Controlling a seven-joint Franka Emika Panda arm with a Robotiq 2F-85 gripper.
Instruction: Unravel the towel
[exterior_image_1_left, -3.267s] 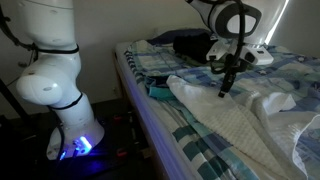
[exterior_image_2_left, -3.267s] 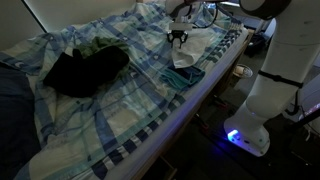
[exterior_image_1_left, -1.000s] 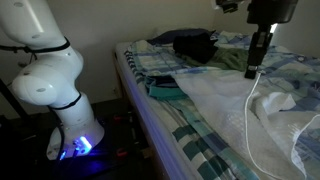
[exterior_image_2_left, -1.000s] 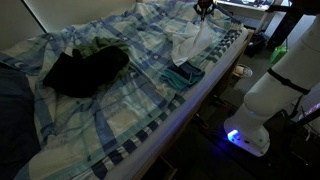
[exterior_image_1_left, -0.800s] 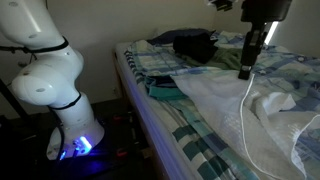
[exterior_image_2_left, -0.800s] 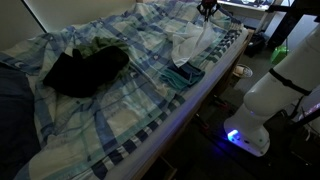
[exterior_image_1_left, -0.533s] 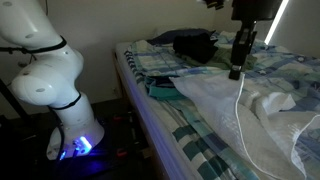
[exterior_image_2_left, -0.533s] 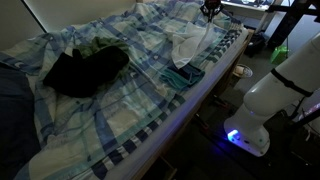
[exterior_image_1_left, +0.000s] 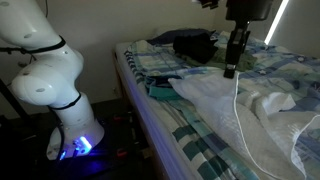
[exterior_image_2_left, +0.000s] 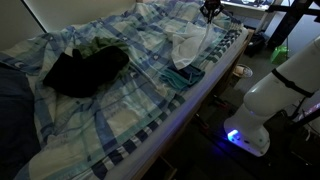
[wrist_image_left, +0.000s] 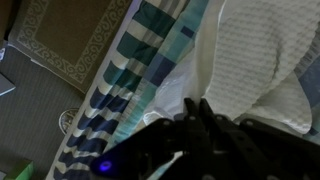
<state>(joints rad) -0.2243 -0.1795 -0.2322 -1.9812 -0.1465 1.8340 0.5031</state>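
The towel (exterior_image_1_left: 225, 108) is large, white and waffle-textured, and lies crumpled on the blue plaid bed near the bed's edge. My gripper (exterior_image_1_left: 231, 71) hangs above it, shut on a pinched edge of the towel, so a thin strip of fabric rises to the fingers. In an exterior view the gripper (exterior_image_2_left: 210, 13) holds the towel (exterior_image_2_left: 188, 42) up in a peak. The wrist view shows the dark fingers (wrist_image_left: 190, 112) pressed together on the white towel (wrist_image_left: 250, 55), which drapes away below them.
A small teal cloth (exterior_image_1_left: 160, 92) (exterior_image_2_left: 183, 76) lies beside the towel at the bed's edge. A dark clothes pile (exterior_image_1_left: 192, 44) (exterior_image_2_left: 85, 65) sits farther along the bed. The robot base (exterior_image_1_left: 50, 85) stands beside the bed. A patterned rug (wrist_image_left: 70, 40) covers the floor below.
The gripper, still shut on the towel's edge, has moved upwards, pulling the raised strip of towel with it.
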